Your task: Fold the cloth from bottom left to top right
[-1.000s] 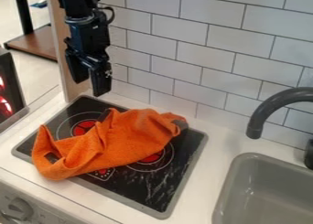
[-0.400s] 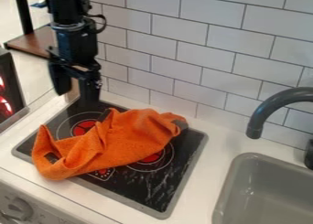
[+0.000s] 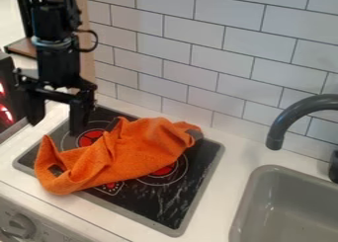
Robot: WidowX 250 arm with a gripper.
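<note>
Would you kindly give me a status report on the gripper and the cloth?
Gripper open, nothing held, left of view. Orange cloth lying rumpled across the cooktop, not neatly folded. No obstruction seen between them.

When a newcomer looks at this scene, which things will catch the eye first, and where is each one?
The bright orange cloth draws the eye first, lying crumpled across the black stovetop. Next comes the black gripper, open above the stovetop's left side. At the right, a dark grey curved faucet hangs over a grey sink.
</note>
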